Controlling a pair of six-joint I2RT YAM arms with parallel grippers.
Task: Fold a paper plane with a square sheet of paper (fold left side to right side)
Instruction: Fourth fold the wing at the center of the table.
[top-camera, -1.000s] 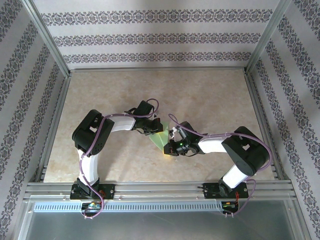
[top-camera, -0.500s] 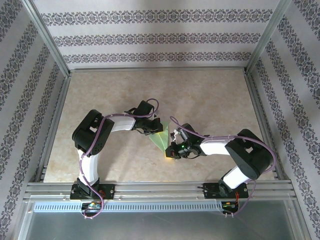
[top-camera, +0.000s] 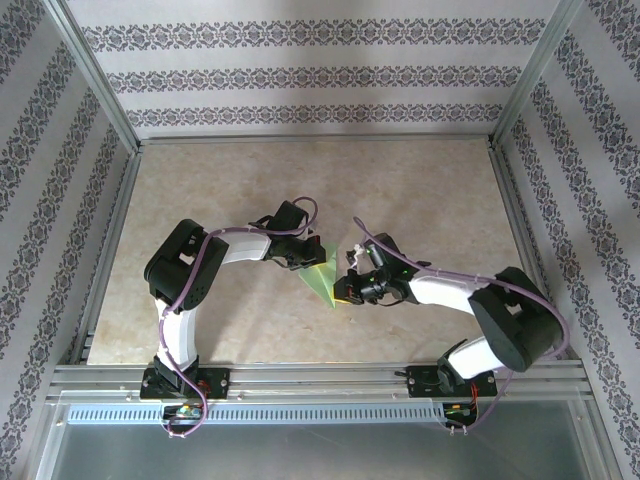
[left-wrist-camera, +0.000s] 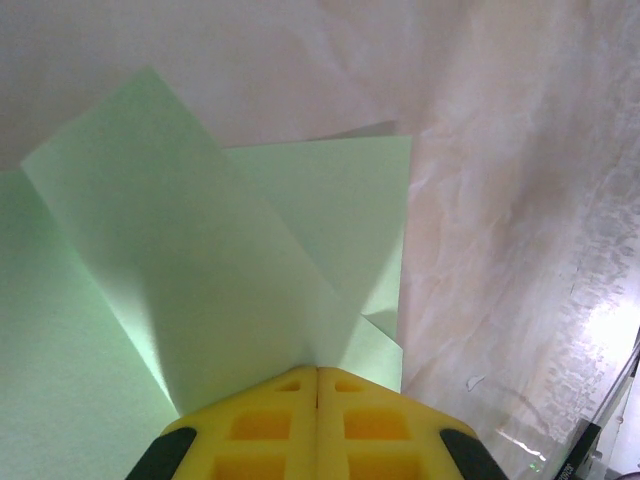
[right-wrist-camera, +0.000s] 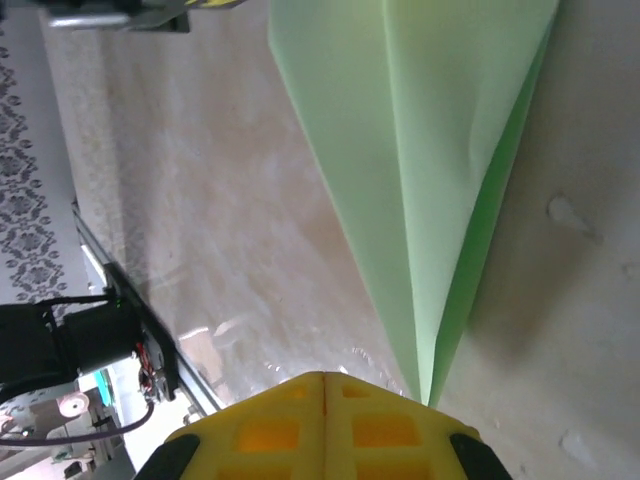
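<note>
1. Paper first: the folded green paper (top-camera: 320, 277) lies near the middle of the beige tabletop (top-camera: 420, 190), right between my two grippers, and from overhead it reads as a narrow wedge with its point toward the near edge
2. My left gripper (top-camera: 303, 258) reaches in from the left and sits at the wider, far end of the wedge
3. On the left wrist camera that gripper (left-wrist-camera: 317, 372) has its yellow fingers (left-wrist-camera: 250, 430) pressed together with no gap along the seam, and the tips meet the paper (left-wrist-camera: 200, 280) where its folds run together; I cannot tell whether a layer is caught between them
4. Same camera: one flap stands tilted up off the sheet and casts a shadow, a flatter layer lies behind it, and its right edge borders bare tabletop (left-wrist-camera: 500, 250)
5. My right gripper (top-camera: 342, 291) comes in from the right and sits at the narrow, near point of the wedge
6. On the right wrist camera that gripper (right-wrist-camera: 323, 378) has its fingers (right-wrist-camera: 250, 435) closed tight as well, and the paper (right-wrist-camera: 430, 150) tapers down to a point that ends just right of the seam, touching the fingertips
7. A crease runs down the length of that taper, with a darker green layer showing along its right edge against the tabletop (right-wrist-camera: 250, 220)
</note>
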